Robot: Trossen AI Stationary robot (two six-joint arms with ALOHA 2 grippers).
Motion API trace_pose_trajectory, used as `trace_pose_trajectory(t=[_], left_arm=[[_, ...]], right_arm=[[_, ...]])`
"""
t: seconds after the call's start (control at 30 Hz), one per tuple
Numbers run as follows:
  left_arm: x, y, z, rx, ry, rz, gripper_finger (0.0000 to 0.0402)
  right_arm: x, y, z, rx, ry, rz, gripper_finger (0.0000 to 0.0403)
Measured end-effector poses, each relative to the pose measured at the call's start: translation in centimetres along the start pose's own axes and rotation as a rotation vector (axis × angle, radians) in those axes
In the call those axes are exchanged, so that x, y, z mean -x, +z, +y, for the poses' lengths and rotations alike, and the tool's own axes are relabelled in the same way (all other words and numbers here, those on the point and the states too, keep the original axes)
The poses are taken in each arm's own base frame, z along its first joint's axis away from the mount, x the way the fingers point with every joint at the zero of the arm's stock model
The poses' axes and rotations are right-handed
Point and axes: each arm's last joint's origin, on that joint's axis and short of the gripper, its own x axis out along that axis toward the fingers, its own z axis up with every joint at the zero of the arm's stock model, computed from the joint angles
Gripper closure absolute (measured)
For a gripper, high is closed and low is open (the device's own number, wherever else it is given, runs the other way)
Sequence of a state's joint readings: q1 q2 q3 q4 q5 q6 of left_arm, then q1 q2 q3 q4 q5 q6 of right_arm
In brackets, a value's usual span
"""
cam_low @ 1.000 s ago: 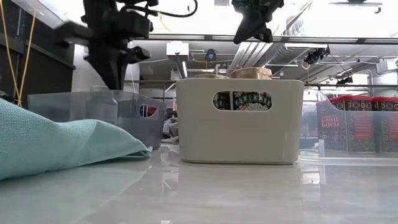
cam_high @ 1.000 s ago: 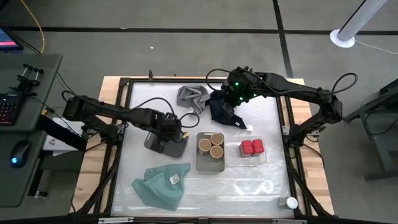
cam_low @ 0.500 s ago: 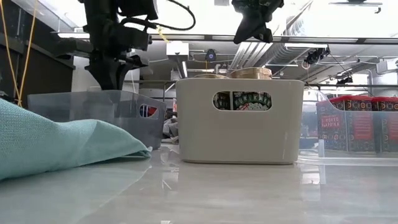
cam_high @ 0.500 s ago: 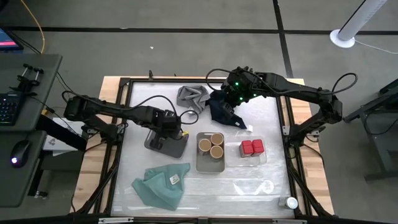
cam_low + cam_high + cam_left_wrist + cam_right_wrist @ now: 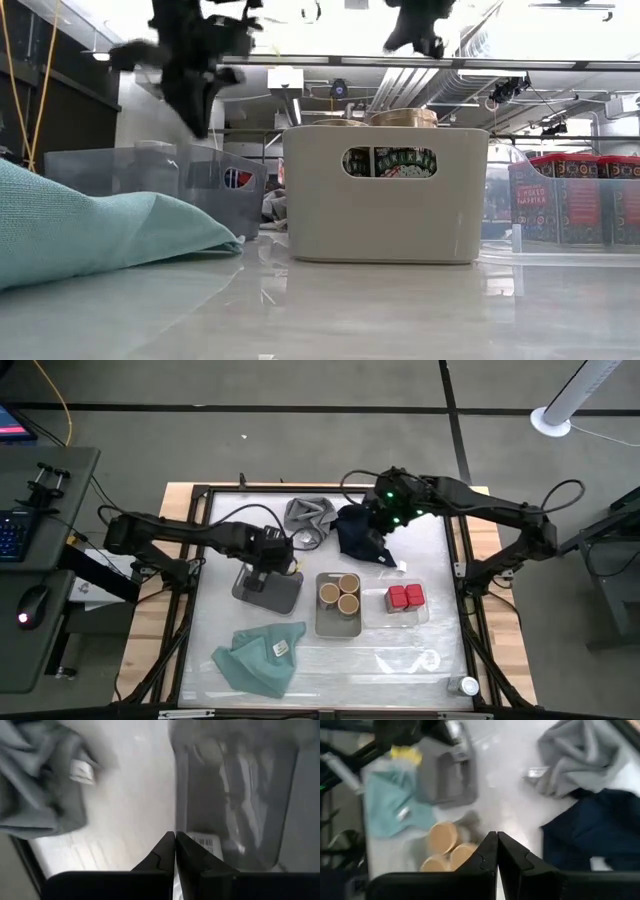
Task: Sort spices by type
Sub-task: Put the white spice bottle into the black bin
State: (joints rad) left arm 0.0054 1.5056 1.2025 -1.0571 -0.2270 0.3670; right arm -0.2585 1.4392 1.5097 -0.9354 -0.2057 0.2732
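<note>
Three tan-topped jars (image 5: 339, 596) stand in the white tray (image 5: 338, 626), and their tops (image 5: 442, 837) show in the right wrist view. Two red jars (image 5: 405, 597) stand in the clear tray (image 5: 575, 200). One white-capped jar (image 5: 467, 685) stands by the table's near right corner. A labelled thing (image 5: 238, 178) shows through the grey tray's wall (image 5: 150, 170). My left gripper (image 5: 272, 553) is shut (image 5: 175, 851) and hangs above the grey tray's far end (image 5: 262, 588). My right gripper (image 5: 388, 520) is shut (image 5: 496, 852) and held high over the navy cloth (image 5: 360, 538).
A grey cloth (image 5: 310, 515) lies at the far side beside the navy one. A teal cloth (image 5: 258, 655) lies near the near left. Bare table top runs along the near edge (image 5: 400, 660). A metal frame (image 5: 200, 510) rims the table.
My left gripper has risen out of the grey tray and shifted slightly toward the far edge. My right gripper has risen too and drifted a little toward the table's right. The jars, trays and cloths have stayed where they were.
</note>
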Motion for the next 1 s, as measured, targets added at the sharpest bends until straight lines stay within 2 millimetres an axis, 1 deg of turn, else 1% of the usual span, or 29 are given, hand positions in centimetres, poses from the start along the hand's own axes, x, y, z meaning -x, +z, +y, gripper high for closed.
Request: trace_pose_trajectory(t=[0.1, 0.2, 0.27, 0.33, 0.4, 0.53, 0.63, 0.7, 0.77, 0.9, 1.0], left_arm=[[2.2, 0.7, 1.2, 0.106, 0.016, -0.121, 0.0401], [4.0, 1.1, 2.2, 0.222, 0.005, -0.313, 0.0401], [4.9, 1.2, 2.9, 0.292, -0.001, -0.455, 0.0401], [5.4, 1.2, 3.6, 0.355, -0.001, -0.583, 0.0401], [5.3, 1.1, 4.3, 0.42, 0.015, -0.666, 0.0401], [5.0, 1.0, 5.5, 0.54, 0.033, -0.75, 0.0401], [5.0, 1.1, 6.0, 0.581, 0.027, -0.809, 0.0401], [5.1, 1.2, 6.2, 0.583, 0.016, -0.836, 0.0401], [5.2, 1.2, 6.5, 0.573, 0.02, -0.856, 0.0401], [5.1, 1.0, 6.9, 0.572, 0.035, -0.857, 0.0401], [5.0, 0.9, 7.0, 0.583, 0.035, -0.851, 0.0401]], right_arm=[[1.0, -1.4, 1.1, -0.025, 0.022, 0.077, 0.0403], [1.2, -3.5, 2.7, -0.049, 0.016, 0.235, 0.0403], [1.3, -5.3, 4.2, -0.072, 0.005, 0.358, 0.0403], [1.1, -7.2, 6.1, -0.094, 0.003, 0.459, 0.0403], [0.6, -9.3, 8.3, -0.123, 0.023, 0.552, 0.0403], [-0.4, -14.6, 12.4, -0.246, 0.077, 0.752, 0.0403], [-0.5, -18.4, 14.6, -0.341, 0.059, 0.904, 0.0403], [0.0, -20.4, 15.5, -0.396, 0.001, 0.973, 0.0403], [0.5, -21.9, 16.0, -0.432, -0.055, 1.012, 0.0403], [0.9, -23.4, 16.5, -0.537, -0.152, 1.034, 0.0403], [0.7, -24.7, 16.8, -0.579, -0.178, 1.033, 0.0399]])
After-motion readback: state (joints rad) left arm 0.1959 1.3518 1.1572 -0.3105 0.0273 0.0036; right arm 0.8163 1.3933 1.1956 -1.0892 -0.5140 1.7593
